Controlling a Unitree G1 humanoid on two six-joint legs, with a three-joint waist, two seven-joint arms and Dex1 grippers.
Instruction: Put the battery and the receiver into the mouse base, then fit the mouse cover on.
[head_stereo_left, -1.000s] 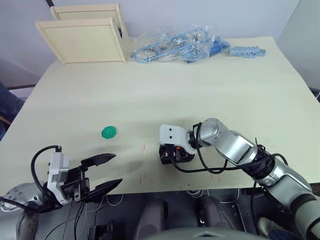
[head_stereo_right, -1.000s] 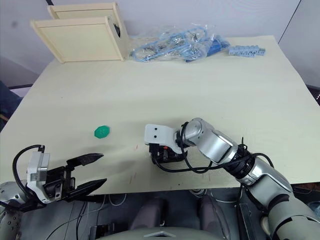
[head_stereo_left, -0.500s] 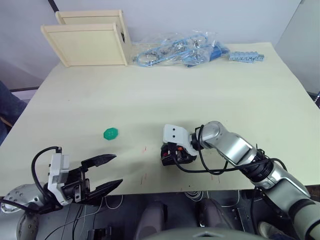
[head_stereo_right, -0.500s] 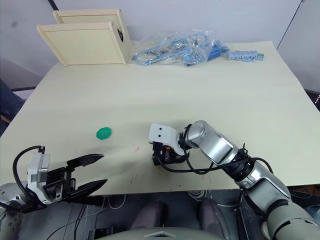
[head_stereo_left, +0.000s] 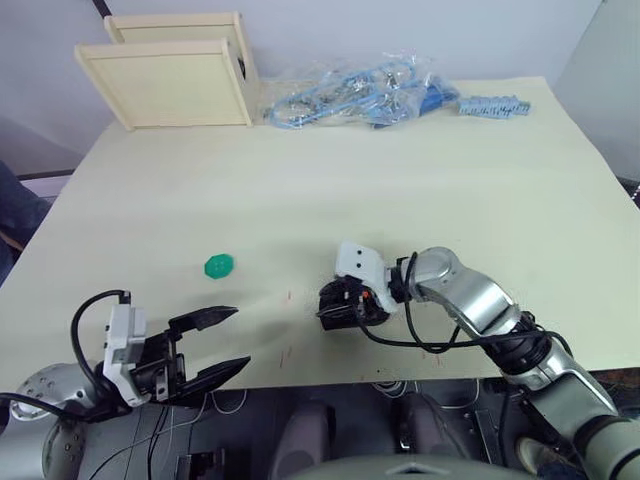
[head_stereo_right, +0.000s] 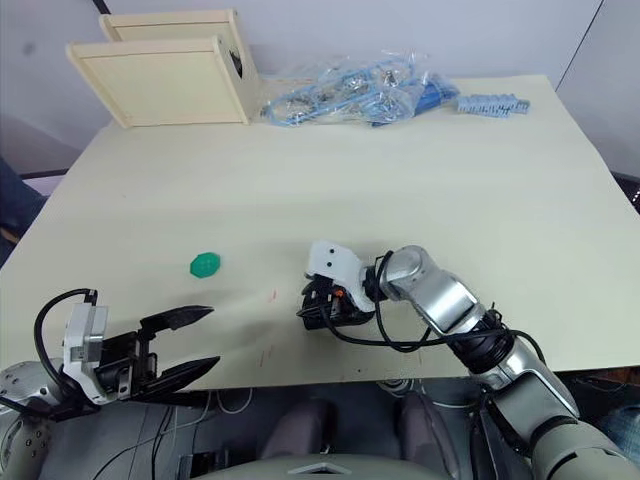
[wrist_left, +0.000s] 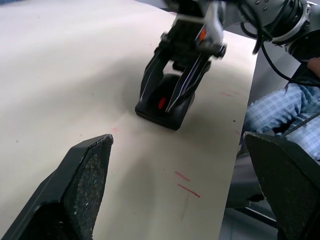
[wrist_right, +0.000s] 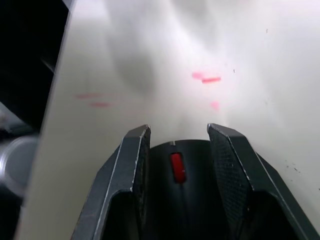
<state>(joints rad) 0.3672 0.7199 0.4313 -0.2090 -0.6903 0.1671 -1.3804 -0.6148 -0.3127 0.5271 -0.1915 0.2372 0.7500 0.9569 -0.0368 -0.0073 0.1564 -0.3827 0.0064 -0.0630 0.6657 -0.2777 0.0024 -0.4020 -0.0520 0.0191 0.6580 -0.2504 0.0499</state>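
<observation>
Trouble would come from the right pincer (wrist_right: 175, 150), whose fingers straddle the cover (wrist_left: 165, 100) near the table's (head_stereo_left: 400, 180) front edge. If it presses off-centre, the cover (it looks seated on the base) could pop askew or skid toward that edge. The left pincer (head_stereo_left: 205, 345) hangs wide open, holding nothing, above the edge.

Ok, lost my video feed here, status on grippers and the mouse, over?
Right gripper shut on the mouse cover, on the table near its front edge. Left gripper open, over the front edge. Nothing in the way.
</observation>
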